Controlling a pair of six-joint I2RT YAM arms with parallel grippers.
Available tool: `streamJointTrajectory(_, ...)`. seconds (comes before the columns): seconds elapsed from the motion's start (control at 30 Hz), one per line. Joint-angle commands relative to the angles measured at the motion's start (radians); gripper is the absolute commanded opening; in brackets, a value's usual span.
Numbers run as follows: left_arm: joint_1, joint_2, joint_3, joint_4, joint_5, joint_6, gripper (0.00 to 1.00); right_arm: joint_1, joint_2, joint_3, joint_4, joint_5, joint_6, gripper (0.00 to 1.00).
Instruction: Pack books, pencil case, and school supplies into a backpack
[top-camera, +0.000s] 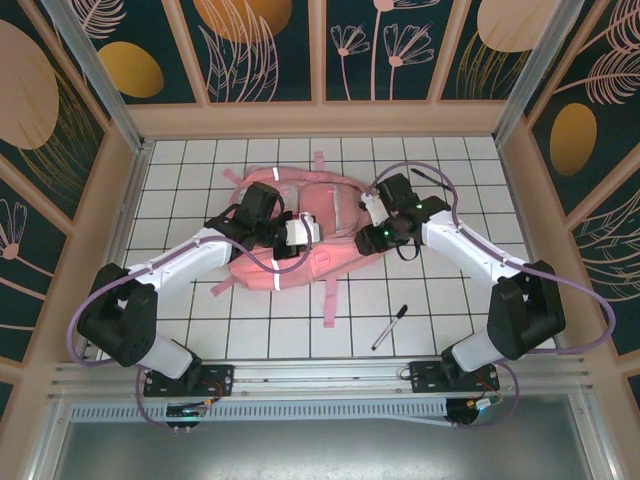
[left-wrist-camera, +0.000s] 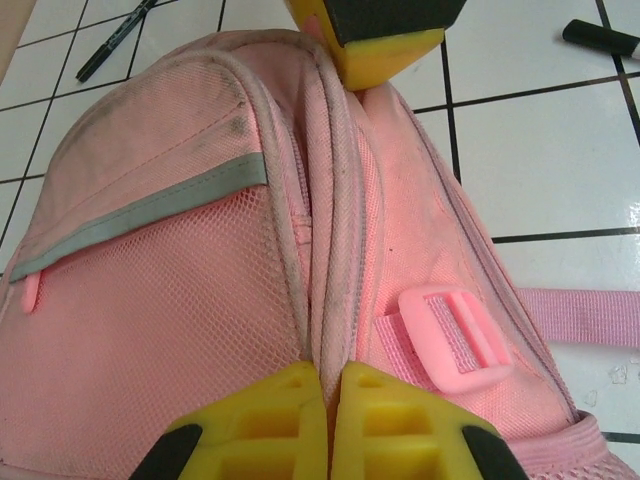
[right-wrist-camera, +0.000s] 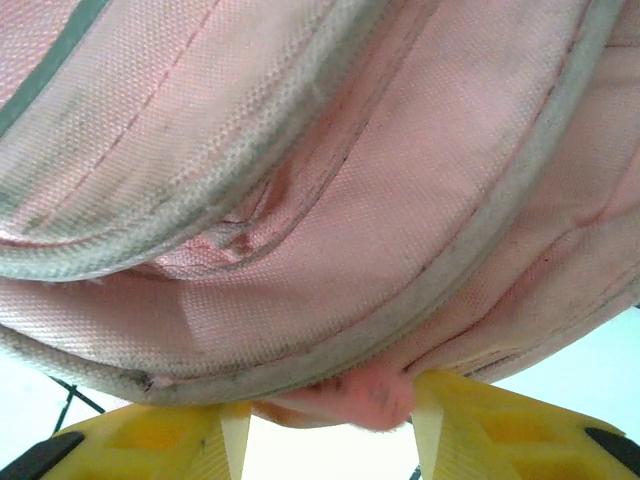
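Pink backpack (top-camera: 335, 203) flat mid-table between the arms. Left gripper (left-wrist-camera: 328, 385) pinched shut on its grey seam piping. Right gripper (right-wrist-camera: 325, 405) half parted around a fold of pink fabric, touching one finger only.

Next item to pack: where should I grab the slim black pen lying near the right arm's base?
Take the slim black pen at mid-barrel from straight above, jaws across its diagonal line. It lies flat on the white tiled table, so a sideways approach probably finds nothing to pinch.
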Motion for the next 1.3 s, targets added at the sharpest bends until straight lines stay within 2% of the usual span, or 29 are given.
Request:
streamJointTrajectory(0.0, -0.004, -0.041, 0.014, 0.028, 0.138, 0.062, 0.00, -0.002, 0.006, 0.050, -0.030, -0.036, -0.117, 0.45)
streamJointTrajectory(0.1, 0.000, -0.043, 0.006, 0.022, 0.136, 0.087, 0.00, 0.000, -0.017, 0.049, -0.028, -0.052, -0.136, 0.40)
streamJointTrajectory(0.27, 0.004, -0.053, 0.007, 0.014, 0.128, 0.081, 0.00, 0.003, -0.036, 0.045, -0.037, -0.135, -0.159, 0.06)
streamJointTrajectory(0.33, 0.009, -0.058, -0.004, 0.019, 0.124, 0.094, 0.00, 0.003, -0.047, 0.041, -0.039, -0.134, -0.153, 0.00)
streamJointTrajectory(0.57, 0.063, -0.100, -0.053, 0.009, 0.120, 0.167, 0.00, -0.095, -0.117, -0.009, -0.011, -0.070, -0.097, 0.00)
streamJointTrajectory(0.7, 0.086, -0.098, -0.047, -0.007, 0.126, 0.181, 0.00, -0.103, -0.155, -0.039, 0.013, -0.126, -0.093, 0.00)
streamJointTrajectory(0.8, 0.092, -0.104, -0.042, -0.023, 0.175, 0.179, 0.00, -0.102, -0.153, -0.061, 0.034, -0.197, -0.092, 0.00)
streamJointTrajectory(0.83, 0.090, -0.106, -0.044, -0.023, 0.200, 0.185, 0.00, -0.098, -0.156, -0.072, 0.048, -0.210, -0.100, 0.22)
streamJointTrajectory(0.87, 0.091, -0.106, -0.045, -0.026, 0.221, 0.196, 0.00, -0.086, -0.165, -0.089, 0.060, -0.218, -0.131, 0.31)
streamJointTrajectory(0.9, 0.091, -0.105, -0.044, -0.028, 0.239, 0.198, 0.00, -0.075, -0.182, -0.116, 0.076, -0.239, -0.215, 0.34)
streamJointTrajectory(1.0, 0.091, -0.113, -0.033, -0.030, 0.278, 0.180, 0.00, -0.038, -0.279, -0.238, 0.201, -0.245, -0.435, 0.36)
streamJointTrajectory(1.07, 0.090, -0.133, -0.046, 0.011, 0.305, 0.145, 0.00, -0.065, -0.354, -0.338, 0.340, -0.265, -0.528, 0.36)
streamJointTrajectory(1.13, 0.091, -0.155, -0.073, 0.080, 0.329, 0.104, 0.00, -0.144, -0.403, -0.429, 0.494, -0.322, -0.543, 0.30)
streamJointTrajectory(1.2, 0.091, -0.161, -0.085, 0.119, 0.342, 0.084, 0.00, -0.199, -0.408, -0.461, 0.568, -0.431, -0.592, 0.27)
streamJointTrajectory(1.27, 0.092, -0.157, -0.083, 0.122, 0.356, 0.073, 0.00, -0.212, -0.398, -0.480, 0.606, -0.474, -0.651, 0.25)
